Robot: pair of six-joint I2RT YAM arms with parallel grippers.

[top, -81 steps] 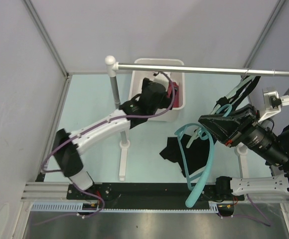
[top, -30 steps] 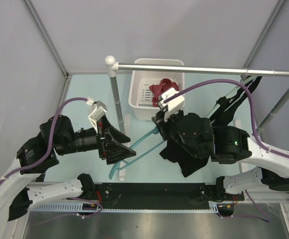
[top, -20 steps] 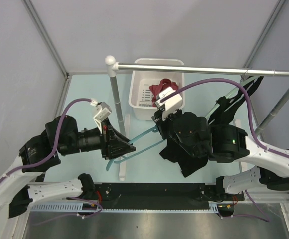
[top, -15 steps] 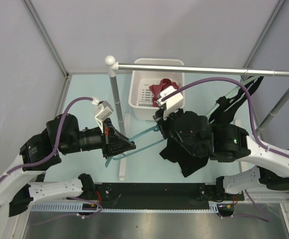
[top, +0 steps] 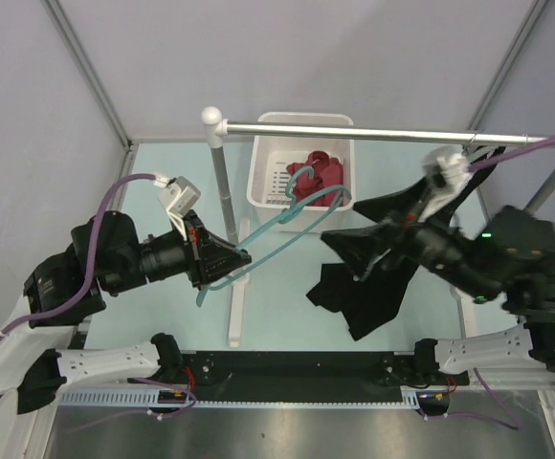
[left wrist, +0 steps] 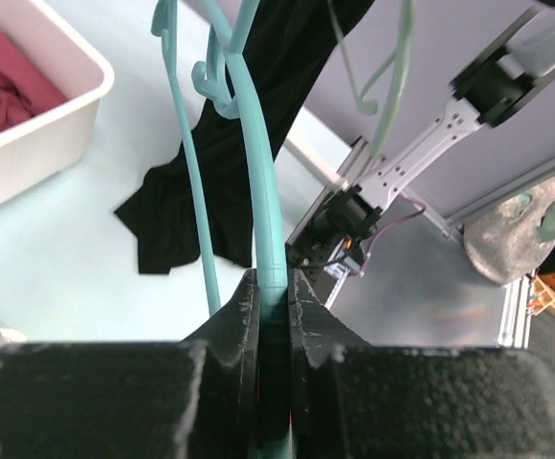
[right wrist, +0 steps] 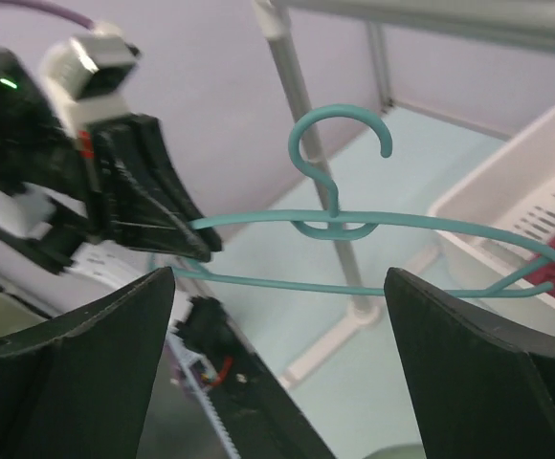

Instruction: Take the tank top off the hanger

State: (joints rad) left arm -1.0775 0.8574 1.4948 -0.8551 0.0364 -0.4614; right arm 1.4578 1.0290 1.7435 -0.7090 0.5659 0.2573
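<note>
The teal hanger (top: 277, 231) is bare and held in the air, slanting from my left gripper (top: 228, 260) toward the bin. In the left wrist view the jaws are shut on the hanger (left wrist: 270, 258) rod. A black garment hangs from the rail under my right arm, apart from the hanger. My right gripper (top: 346, 222) stands wide open just right of the hanger's far end, nothing between its fingers. From the right wrist, the hanger (right wrist: 354, 228) hangs ahead of the spread fingers (right wrist: 77, 368).
A white bin (top: 266, 186) with a red garment (top: 314, 174) stands behind the rack post (top: 222, 182). The metal rail (top: 392, 134) crosses the back; more hangers with dark garments (top: 469, 164) hang at its right end. Grey walls close both sides.
My right gripper has opened, let go of the hanger and drawn back to the right. My left gripper, now shut on the hanger, has raised it toward the bin.
</note>
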